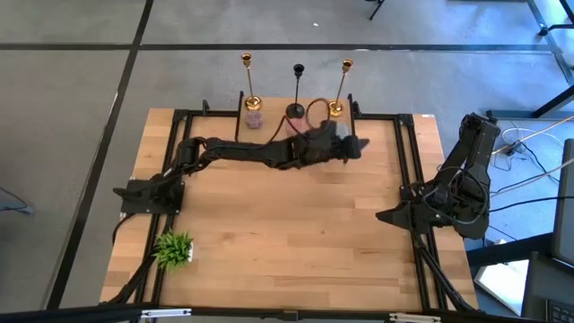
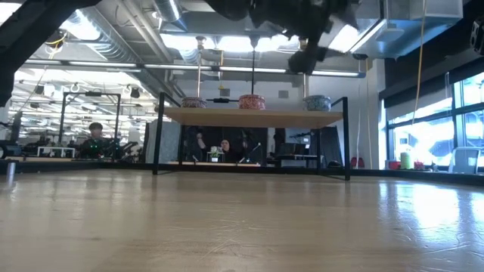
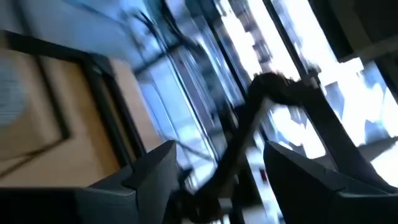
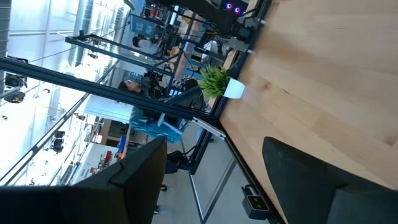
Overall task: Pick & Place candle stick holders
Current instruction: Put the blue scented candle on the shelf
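The left tool (image 1: 352,144) hangs over the far part of the bench (image 1: 287,242) in the high view, its arm stretched across from the left base, and it sits just short of the three candle stick holders standing in a row at the far edge: a gold one (image 1: 250,82), a black one (image 1: 297,90) and a second gold one (image 1: 340,88), spaced apart so that, I judge, each can be reached singly. The right tool (image 1: 387,215) waits folded at the right edge, and a small green plant (image 1: 174,248) stands near the left front corner. In the low view the left tool (image 2: 306,57) hangs high above the bare wood, with no candlestick in it. In the left wrist view its two fingers (image 3: 152,171) stand partly apart with nothing between them; the blur suggests the arm is moving. In the right wrist view that tool's fingers (image 4: 146,165) are spread wide and empty, facing the plant (image 4: 214,79) across the bench. No holder is held yet; the nearest, the right-hand gold one, seems the likely target.
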Controlling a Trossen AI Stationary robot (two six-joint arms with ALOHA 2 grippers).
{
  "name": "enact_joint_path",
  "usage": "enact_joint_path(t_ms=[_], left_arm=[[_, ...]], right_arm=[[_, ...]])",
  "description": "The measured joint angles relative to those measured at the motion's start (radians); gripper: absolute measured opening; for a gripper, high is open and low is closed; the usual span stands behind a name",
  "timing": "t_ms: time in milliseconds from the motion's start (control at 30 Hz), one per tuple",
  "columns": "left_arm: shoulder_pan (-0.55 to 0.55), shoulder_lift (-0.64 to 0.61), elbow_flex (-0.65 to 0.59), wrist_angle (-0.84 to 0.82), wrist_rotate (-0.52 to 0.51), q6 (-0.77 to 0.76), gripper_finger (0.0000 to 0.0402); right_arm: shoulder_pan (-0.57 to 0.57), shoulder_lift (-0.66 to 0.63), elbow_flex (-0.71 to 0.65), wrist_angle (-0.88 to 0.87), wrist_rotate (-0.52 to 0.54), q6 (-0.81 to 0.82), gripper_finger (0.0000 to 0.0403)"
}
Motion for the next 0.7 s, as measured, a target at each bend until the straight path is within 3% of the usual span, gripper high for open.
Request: enact_joint_path(t_ms=[100, 200, 433, 700], left_arm=[[0.033, 0.0, 0.076, -0.09, 0.235, 0.067, 0.0223], [0.062, -0.001, 0.18, -0.331, 0.39, 0.142, 0.0205], [0.118, -0.001, 0.353, -0.843, 0.521, 0.434, 0.0159], [0.175, -0.001, 0.357, -0.936, 0.692, 0.64, 0.0094]], right_arm=[[0.0, 0.0, 0.0, 0.006, 0.0, -0.014, 0.0268], [0.0, 0.0, 0.0, 0.027, 0.0, -0.049, 0.0268], [-0.003, 0.0, 0.0, 0.01, 0.071, -0.069, 0.0268], [-0.09, 0.0, 0.0, -0.027, 0.076, -0.146, 0.0268]])
